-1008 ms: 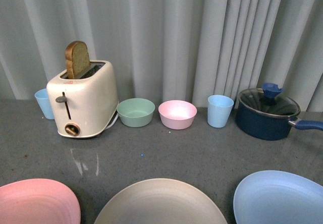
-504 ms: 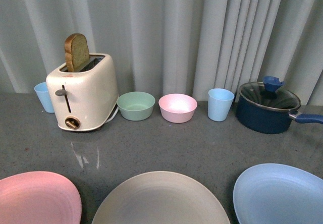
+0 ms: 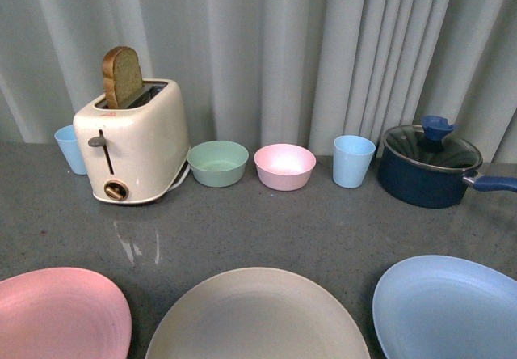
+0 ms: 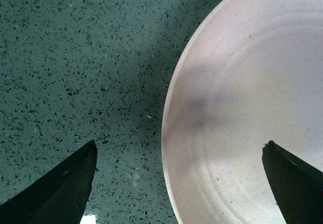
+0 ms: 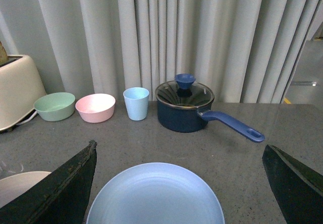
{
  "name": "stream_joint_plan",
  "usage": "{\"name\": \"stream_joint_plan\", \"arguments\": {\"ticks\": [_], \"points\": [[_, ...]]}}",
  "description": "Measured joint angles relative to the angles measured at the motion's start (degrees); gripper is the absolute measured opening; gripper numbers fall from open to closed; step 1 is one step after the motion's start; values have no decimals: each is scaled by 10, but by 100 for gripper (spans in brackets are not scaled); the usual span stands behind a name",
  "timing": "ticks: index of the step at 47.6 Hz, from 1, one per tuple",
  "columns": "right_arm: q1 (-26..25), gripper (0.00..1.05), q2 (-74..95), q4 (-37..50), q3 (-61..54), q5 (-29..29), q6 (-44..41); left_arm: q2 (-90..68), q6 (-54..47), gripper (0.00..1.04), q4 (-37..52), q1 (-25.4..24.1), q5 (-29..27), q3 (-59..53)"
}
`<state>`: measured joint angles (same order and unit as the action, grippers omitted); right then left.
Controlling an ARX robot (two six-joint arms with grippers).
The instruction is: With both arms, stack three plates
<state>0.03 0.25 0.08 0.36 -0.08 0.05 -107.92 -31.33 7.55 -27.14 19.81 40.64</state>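
**1. Jaw state.** The left jaws stand wide open and hold nothing. The right jaws stand wide open and hold nothing.

**2. Location of the plates.** All three lie flat on the table (image 3: 266, 221), side by side and apart, none stacked.
- The pink plate (image 4: 242, 93) sits directly under the left jaws. Its rim runs between the two fingers, with one over the bare table and the other over the plate's well.
- The light blue plate (image 5: 156, 196) lies centred between the fingers of the right jaws, on their near side.
- The beige-grey plate (image 3: 257, 314) lies between the two sets of jaws, to the left of the right jaws.

**3. Handling (judgement).**
- The plates appear stiff and probably light.
- The matte finish should give fair friction.
- The rim is low and close to the table, so a plate may slide rather than lift.
- Grip at the rim, one finger above the lip and one below. The well offers no purchase.
- Set each plate down level to keep the stack centred.

**4. Appearance.** Each plate is large, round and shallow, with faint concentric rings in the well and no pattern.

**5. Beyond the jaws.** Well past the plates stand a light blue cup (image 5: 136, 103), a dark blue pot (image 5: 184, 108) with a lid, a pink bowl (image 3: 284, 166), a green bowl (image 3: 217, 162) and a toaster (image 3: 133, 141). None of these belongs in the stack.
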Motion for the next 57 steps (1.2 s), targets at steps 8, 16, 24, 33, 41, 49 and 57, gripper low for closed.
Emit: {"name": "stream_joint_plan", "arguments": {"ticks": [8, 16, 24, 33, 41, 49, 57], "points": [[0, 97, 0, 0, 0, 0, 0, -11, 0, 98, -1, 11, -6, 5], [0, 97, 0, 0, 0, 0, 0, -21, 0, 98, -1, 14, -19, 13], [0, 97, 0, 0, 0, 0, 0, -29, 0, 98, -3, 15, -29, 17], [0, 97, 0, 0, 0, 0, 0, -37, 0, 98, -28, 19, -33, 20], [0, 97, 0, 0, 0, 0, 0, -42, 3, 98, -36, 26, -33, 20], [0, 97, 0, 0, 0, 0, 0, -57, 10, 98, -21, 31, -47, 20], [0, 97, 0, 0, 0, 0, 0, -68, 21, 74, -16, 31, -46, 21]]}}
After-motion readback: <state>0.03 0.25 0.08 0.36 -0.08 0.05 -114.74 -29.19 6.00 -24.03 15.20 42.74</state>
